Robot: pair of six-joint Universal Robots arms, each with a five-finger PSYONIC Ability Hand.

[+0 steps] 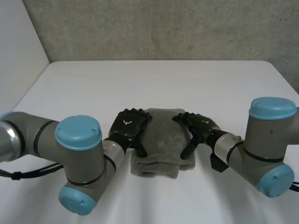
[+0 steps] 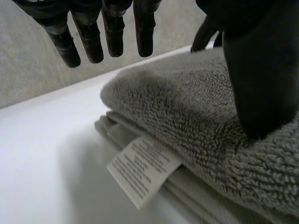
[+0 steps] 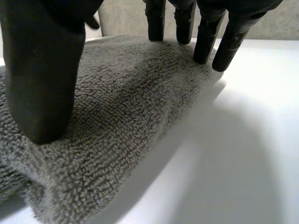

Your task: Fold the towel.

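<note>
1. The left arm (image 1: 77, 156), with smooth grey joints and rounded light-blue caps, reaches in from 8 o'clock.
2. The left hand (image 1: 128, 127) is matte black and sits at the towel's 10 o'clock edge. Its fingers (image 2: 112, 35) are straight and slightly spread, with the tips held above the cloth. Its thumb (image 2: 261, 84) presses down on the top layer. It is open and grips nothing.
3. The towel (image 1: 161, 140) is grey terry with a nubby looped pile. It is folded into a thick, roughly rectangular stack with rounded fold edges. It lies on the table towards 6 o'clock from the table's middle, between the two hands. A white care label (image 2: 142, 170) with fine print pokes out from between the layers beside the left hand.
4. The right hand (image 1: 200, 128), also matte black, is at the towel's 2 o'clock edge. Its straight fingers (image 3: 205, 39) rest their tips along that edge, and its thumb (image 3: 42, 84) presses on the pile. It is open and clasps nothing. Both thumbs hide part of the top layer.
5. The right arm (image 1: 261, 144) comes in from 4 o'clock.
6. The table (image 1: 140, 79) is smooth and white with rounded corners. A rough grey wall (image 1: 163, 28) stands at 12 o'clock.
</note>
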